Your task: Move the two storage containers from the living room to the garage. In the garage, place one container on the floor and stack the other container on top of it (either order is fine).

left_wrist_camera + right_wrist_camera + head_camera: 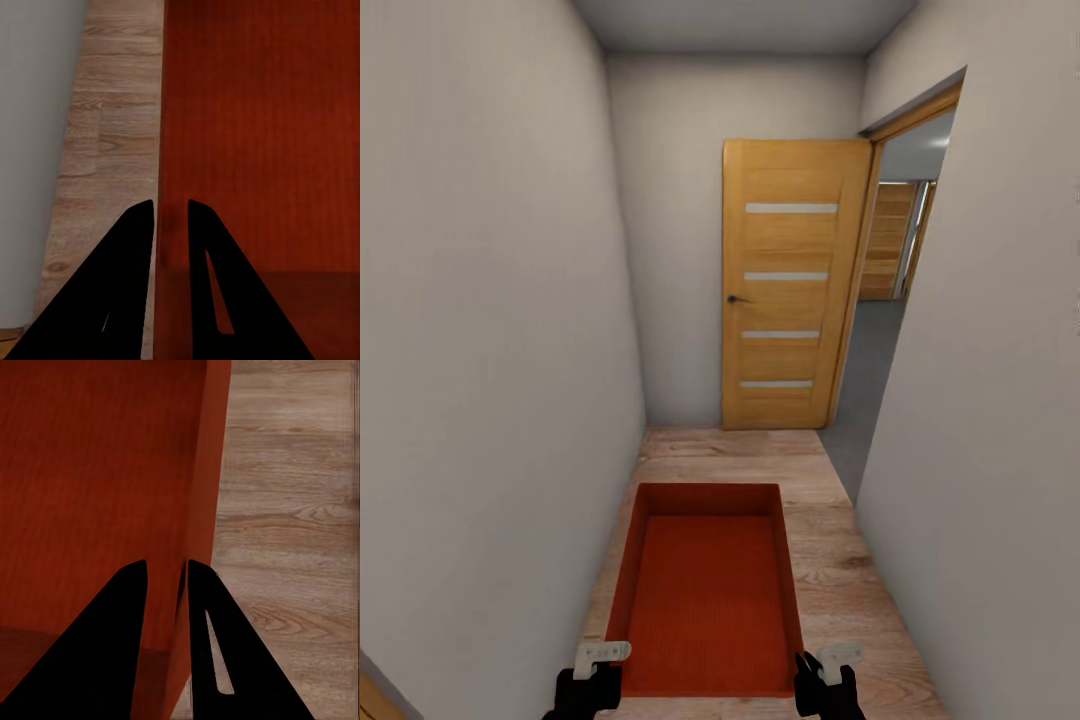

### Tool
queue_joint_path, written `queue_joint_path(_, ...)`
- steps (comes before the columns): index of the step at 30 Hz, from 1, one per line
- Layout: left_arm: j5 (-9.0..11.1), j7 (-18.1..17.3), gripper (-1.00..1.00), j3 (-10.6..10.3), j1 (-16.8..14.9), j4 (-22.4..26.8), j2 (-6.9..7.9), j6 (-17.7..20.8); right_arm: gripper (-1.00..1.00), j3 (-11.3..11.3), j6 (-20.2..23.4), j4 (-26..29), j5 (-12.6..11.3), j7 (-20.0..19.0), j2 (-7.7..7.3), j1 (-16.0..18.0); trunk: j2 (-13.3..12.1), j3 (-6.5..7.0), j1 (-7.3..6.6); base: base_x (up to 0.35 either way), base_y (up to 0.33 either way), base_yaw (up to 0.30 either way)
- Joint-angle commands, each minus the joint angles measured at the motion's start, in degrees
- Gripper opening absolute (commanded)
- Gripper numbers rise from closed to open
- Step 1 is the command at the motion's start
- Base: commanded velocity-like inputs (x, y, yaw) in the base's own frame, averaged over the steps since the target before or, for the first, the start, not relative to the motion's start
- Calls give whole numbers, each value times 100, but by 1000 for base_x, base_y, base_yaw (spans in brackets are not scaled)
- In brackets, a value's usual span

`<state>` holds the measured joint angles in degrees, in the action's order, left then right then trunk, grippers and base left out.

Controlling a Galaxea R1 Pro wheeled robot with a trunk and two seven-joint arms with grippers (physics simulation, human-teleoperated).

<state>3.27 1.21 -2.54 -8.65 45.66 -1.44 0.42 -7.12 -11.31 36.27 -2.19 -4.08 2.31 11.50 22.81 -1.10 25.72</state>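
The left gripper has its two black fingers pinching a side wall of the orange-red storage container: one finger lies outside the wall, over the plank floor, the other inside, over the bin's ribbed bottom. The right gripper does the same on the opposite wall, its fingers closed on the thin upright wall, one inside the container and one outside above the wood planks.

From the head view, the left gripper and the right gripper sit at the two near corners of the container, each carrying a pale grey bracket on top of its black body. The bin stretches forward between them, long axis pointing away, open and empty, held level above the light wood floor.

Beyond the far end of the bin the floor runs on to the end of a narrow corridor. A pale grey wall stands close on the left gripper's side, another on the right gripper's side. Straight ahead a light wooden door with four frosted horizontal strips and a dark handle is swung open against the end wall. Just beside it, on the right gripper's side, an open doorway shows grey flooring and, further in, a wooden plank door.
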Motion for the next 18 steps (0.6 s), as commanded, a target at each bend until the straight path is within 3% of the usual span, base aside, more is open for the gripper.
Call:
queue_joint_path(1,-2,134,-100,8,-5,295,3,-112,-100,-473,-20,-23,122,-111,-2,1,11,-12,6,326,0,-164)
queue_joint_path(18,-1,134,-100,8,-5,298,3,-112,-100,-467,-20,-23,122,-111,-2,1,11,-12,6,326,0,-15)
